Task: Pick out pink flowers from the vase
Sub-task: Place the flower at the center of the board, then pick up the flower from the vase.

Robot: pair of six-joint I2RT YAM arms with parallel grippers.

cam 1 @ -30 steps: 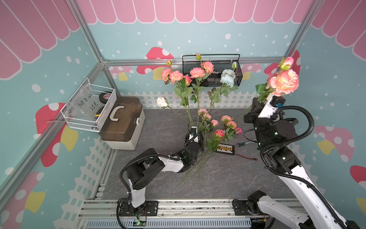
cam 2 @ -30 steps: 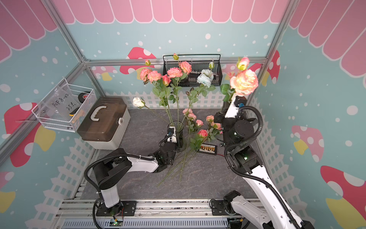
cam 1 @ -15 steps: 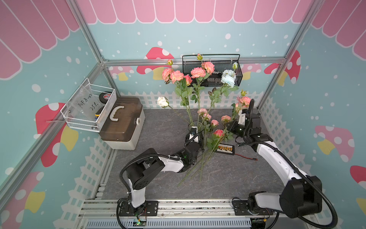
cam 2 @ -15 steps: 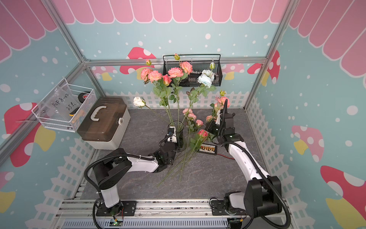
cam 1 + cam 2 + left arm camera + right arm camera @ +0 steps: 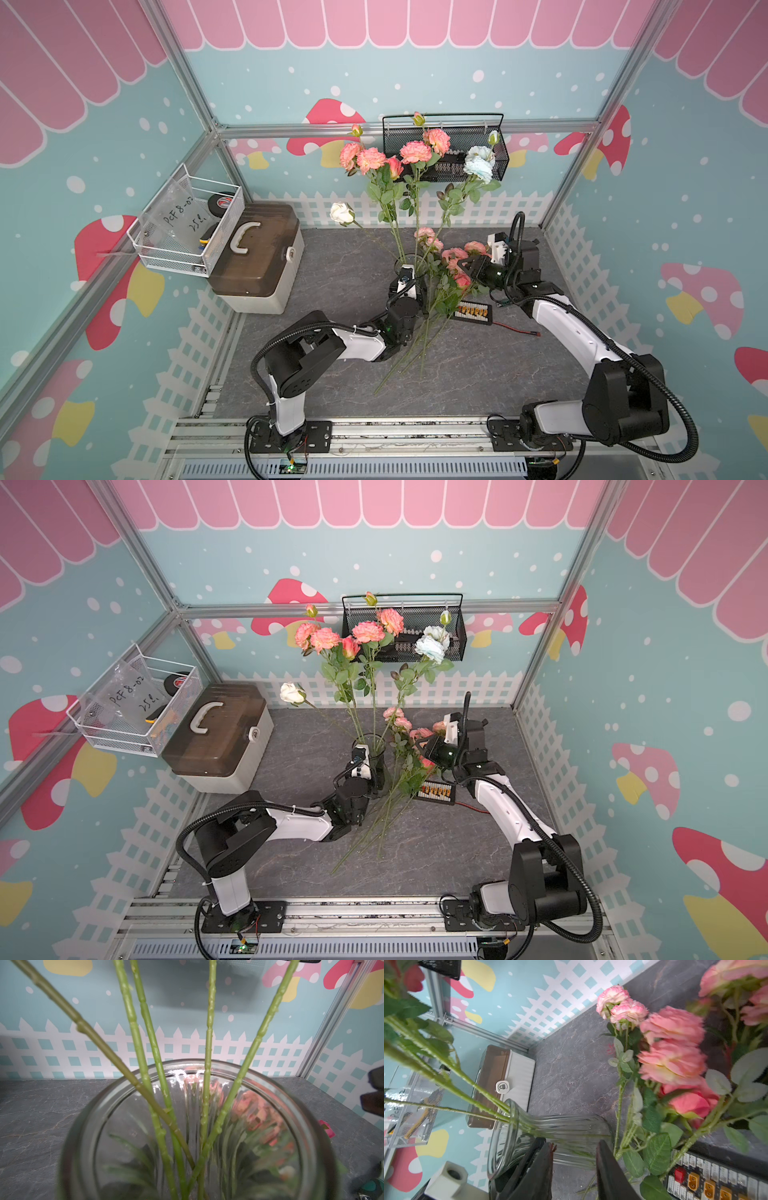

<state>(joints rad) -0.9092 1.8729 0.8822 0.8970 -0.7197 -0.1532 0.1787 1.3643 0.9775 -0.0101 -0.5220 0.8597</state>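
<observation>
The vase [image 5: 419, 268] stands upright near the middle of the table [image 5: 332, 266], a little toward the back edge. The left gripper [image 5: 411, 293] is right against its front side. That gripper's jaws are hidden in both top views, but they are closed in on the vase. Its wrist camera looks down into the vase [image 5: 307, 1126], where five green stems [image 5: 208, 1043] rise and fan apart. Several pink flowers [image 5: 415, 151] top the tall stems in the vase, high above the table's back edge, beside pale blue flowers [image 5: 478, 164]. A white rose [image 5: 341, 212] leans out toward the left edge. More pink flowers [image 5: 455, 254] lie on the table just right of the vase, heads toward the back right corner and stems running toward the front edge. The right gripper [image 5: 464, 265] is above those heads and points at the vase; whether it touches them cannot be told. In its wrist view the two black fingers [image 5: 607, 1167] stand moderately apart with nothing between them. The vase [image 5: 571, 1130] shows through the gap, and the lying flowers [image 5: 672, 1059] are close beside it. A small black board [image 5: 473, 311] with orange plugs lies just right of the stems. A brown-lidded box [image 5: 257, 253] sits by the left edge.
</observation>
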